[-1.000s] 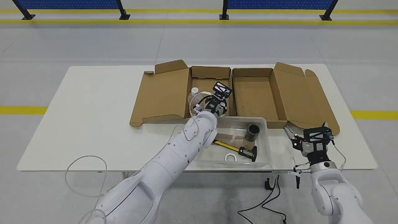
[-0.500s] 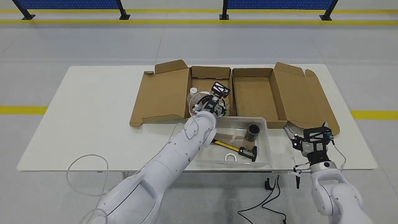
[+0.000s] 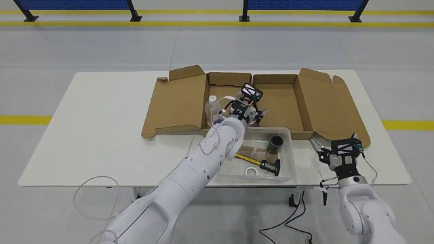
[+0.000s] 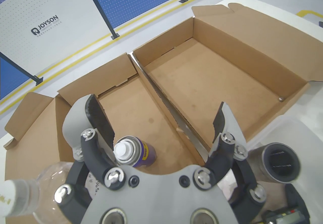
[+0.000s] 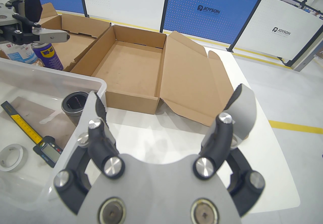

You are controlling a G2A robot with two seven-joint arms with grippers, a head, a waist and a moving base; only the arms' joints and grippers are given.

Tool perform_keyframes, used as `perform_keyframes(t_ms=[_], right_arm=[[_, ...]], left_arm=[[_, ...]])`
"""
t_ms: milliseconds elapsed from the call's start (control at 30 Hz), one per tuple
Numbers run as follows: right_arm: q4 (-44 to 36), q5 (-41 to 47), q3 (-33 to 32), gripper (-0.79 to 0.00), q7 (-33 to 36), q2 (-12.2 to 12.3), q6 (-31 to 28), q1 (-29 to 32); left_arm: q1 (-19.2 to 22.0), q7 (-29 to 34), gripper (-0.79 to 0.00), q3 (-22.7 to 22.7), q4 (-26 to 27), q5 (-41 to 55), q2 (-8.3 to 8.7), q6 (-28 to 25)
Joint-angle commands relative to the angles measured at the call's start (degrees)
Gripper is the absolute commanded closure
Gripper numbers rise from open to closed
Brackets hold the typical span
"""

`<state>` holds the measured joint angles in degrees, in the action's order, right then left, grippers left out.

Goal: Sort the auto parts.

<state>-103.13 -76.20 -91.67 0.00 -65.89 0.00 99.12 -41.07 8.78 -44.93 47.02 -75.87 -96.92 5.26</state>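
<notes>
My left gripper (image 4: 161,121) hangs open and empty above the seam between two open cardboard boxes; in the top view it (image 3: 252,107) is at the table's middle. A blue spray can (image 4: 133,149) stands upright in the left box (image 4: 131,109), just beside one finger. A clear plastic bottle (image 4: 37,184) stands near it. The right box (image 5: 131,68) holds nothing visible. A dark metal cylinder (image 5: 75,104), a yellow caliper (image 5: 27,134) and a white ring (image 5: 12,157) lie in the clear bin (image 3: 285,135). My right gripper (image 5: 169,104) is open at the table's front right corner.
The boxes' flaps (image 3: 173,105) (image 3: 332,105) spread out flat on both sides. The white table (image 3: 102,129) has bare room on its left half. The bin sits at the front edge, just in front of the boxes.
My left gripper has shifted to the right, from over the left box to the seam between the boxes. The right arm has stayed put.
</notes>
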Motion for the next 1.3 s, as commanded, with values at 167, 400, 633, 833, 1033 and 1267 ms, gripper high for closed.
perform_keyframes(t_ms=[167, 400, 633, 833, 1033, 1267], right_arm=[[0.0, 0.0, 0.0, -0.785, 0.0, 0.0, 0.0, 0.0], [0.0, 0.0, 0.0, -0.785, 0.0, 0.0, 0.0, 0.0], [0.0, 0.0, 0.0, -0.785, 0.0, 0.0, 0.0, 0.0], [0.0, 0.0, 0.0, -0.785, 0.0, 0.0, 0.0, 0.0], [0.0, 0.0, 0.0, -0.785, 0.0, 0.0, 0.0, 0.0], [0.0, 0.0, 0.0, -0.785, 0.0, 0.0, 0.0, 0.0]], left_arm=[[-7.8, 13.05, -0.785, -4.23, 17.92, -3.36, 2.59, 1.01], [-15.5, 28.84, -0.785, -7.13, 34.22, -6.74, 4.43, 0.47], [-18.05, 40.71, -0.785, -7.2, 41.42, -4.74, 4.34, 2.45], [-17.37, 48.54, -0.785, -6.94, 40.99, 1.5, 3.26, 8.44], [-16.31, 50.18, -0.785, -5.81, 38.78, 6.49, 2.06, 13.64], [-14.9, 48.21, -0.785, -4.35, 33.63, 11.18, 0.67, 17.57]])
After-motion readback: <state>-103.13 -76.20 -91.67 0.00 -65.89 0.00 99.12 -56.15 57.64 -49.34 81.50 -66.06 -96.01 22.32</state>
